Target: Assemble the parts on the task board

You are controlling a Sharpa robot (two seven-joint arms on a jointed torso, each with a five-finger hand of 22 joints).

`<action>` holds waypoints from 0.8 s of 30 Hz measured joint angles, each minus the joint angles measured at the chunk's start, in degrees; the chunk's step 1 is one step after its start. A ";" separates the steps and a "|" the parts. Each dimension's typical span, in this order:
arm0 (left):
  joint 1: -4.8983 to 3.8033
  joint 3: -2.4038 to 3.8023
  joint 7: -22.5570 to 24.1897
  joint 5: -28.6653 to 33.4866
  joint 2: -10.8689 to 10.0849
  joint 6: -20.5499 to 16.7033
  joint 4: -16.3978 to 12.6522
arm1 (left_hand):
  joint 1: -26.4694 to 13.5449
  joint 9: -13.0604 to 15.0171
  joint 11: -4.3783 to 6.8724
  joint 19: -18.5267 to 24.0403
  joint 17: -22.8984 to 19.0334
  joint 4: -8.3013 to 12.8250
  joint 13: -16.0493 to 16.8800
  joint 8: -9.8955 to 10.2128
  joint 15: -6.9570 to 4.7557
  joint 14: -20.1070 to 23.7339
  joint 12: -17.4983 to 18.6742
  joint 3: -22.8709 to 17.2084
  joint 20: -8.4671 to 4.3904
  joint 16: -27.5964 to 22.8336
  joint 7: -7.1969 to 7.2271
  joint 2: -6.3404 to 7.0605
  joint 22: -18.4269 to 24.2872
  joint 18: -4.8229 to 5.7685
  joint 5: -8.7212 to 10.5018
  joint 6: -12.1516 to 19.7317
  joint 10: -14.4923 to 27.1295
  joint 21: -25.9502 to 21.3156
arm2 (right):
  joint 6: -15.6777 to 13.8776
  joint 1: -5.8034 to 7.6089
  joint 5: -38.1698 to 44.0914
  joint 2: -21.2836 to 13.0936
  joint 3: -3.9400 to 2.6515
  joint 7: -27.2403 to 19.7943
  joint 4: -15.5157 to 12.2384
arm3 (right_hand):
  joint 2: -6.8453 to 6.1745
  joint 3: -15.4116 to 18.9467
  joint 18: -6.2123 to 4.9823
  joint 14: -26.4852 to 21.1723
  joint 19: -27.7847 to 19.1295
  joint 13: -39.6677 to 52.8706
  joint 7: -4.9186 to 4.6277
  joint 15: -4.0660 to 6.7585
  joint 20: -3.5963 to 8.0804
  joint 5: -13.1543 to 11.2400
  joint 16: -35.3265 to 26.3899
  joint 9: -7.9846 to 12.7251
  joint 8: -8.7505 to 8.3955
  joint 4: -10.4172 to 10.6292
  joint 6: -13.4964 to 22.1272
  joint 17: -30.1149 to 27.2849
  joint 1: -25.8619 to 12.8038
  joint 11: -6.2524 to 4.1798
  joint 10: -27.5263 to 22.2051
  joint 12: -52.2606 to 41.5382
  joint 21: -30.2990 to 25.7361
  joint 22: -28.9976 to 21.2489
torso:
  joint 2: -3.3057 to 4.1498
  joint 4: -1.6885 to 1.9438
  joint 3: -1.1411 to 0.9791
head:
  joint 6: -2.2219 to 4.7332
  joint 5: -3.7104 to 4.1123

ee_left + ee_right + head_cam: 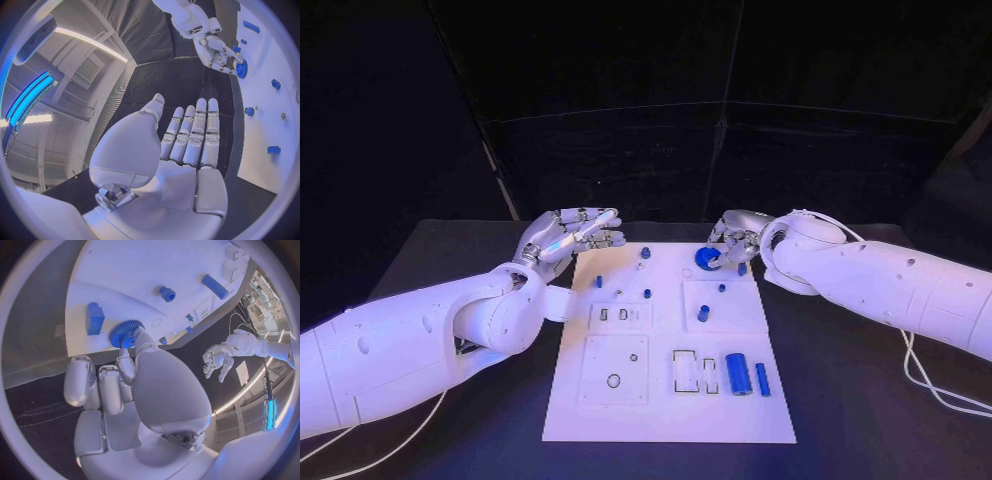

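Gear placement in hand: right hand (728, 243) pinches the blue gear (708, 258) over the far right part of the task board (671, 420).
Left hand (567, 233) hovers just off the board's far left corner, fingers (194, 130) straight, holding nothing. Judged next: lower the gear onto its seat, which I cannot make out. Blue pegs (646, 252) stand near; open surface (862, 400) lies outboard.

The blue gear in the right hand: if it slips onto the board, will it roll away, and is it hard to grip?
The blue gear is round, so on edge it would probably roll; flat, it should stay put on the task board. Its toothed rim likely gives the right hand decent purchase. It looks rigid and small, probably light.
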State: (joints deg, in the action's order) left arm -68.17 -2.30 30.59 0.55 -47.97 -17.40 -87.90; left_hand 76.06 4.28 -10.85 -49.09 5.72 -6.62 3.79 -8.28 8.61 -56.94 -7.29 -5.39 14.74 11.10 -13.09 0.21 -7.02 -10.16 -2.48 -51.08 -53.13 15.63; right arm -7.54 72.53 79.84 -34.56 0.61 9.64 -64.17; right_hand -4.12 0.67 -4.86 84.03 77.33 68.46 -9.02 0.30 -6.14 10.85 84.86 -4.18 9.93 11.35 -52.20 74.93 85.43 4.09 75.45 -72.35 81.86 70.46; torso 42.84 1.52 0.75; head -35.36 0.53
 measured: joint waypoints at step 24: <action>0.00 0.00 -0.02 0.00 -0.11 0.01 0.20 | 0.00 0.00 0.00 0.00 0.00 0.00 0.00 0.00 0.00 0.00 0.00 0.00 0.00 0.00 0.00 0.00 0.00 0.00 0.00 0.00 0.00 0.00 | -3.48 -0.49 4.65 0.01 -0.01 0.55 -0.72 | 3.26 -6.64 0.90 -0.07 1.84 5.04 0.87 1.16 1.44 -3.54 0.25 0.19 1.09 -4.21 -4.61 -0.02 1.00 -1.55 2.98 -3.59 1.52 3.21 | -0.01 0.07 0.02 | -0.29 -0.18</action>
State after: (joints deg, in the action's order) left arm -68.17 -2.30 30.57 0.55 -48.08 -17.39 -87.70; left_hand 76.06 4.29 -10.85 -49.08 5.73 -6.62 3.79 -8.28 8.61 -56.94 -7.29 -5.39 14.74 11.10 -13.09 0.21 -7.02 -10.16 -2.48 -51.08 -53.13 15.63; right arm -11.02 72.05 84.49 -34.55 0.60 10.19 -64.89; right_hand -0.87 -5.97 -3.96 83.96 79.17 73.50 -8.15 1.47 -4.70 7.30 85.11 -3.99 11.02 7.15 -56.81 74.91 86.43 2.54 78.43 -75.94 83.38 73.67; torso 42.84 1.59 0.76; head -35.66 0.35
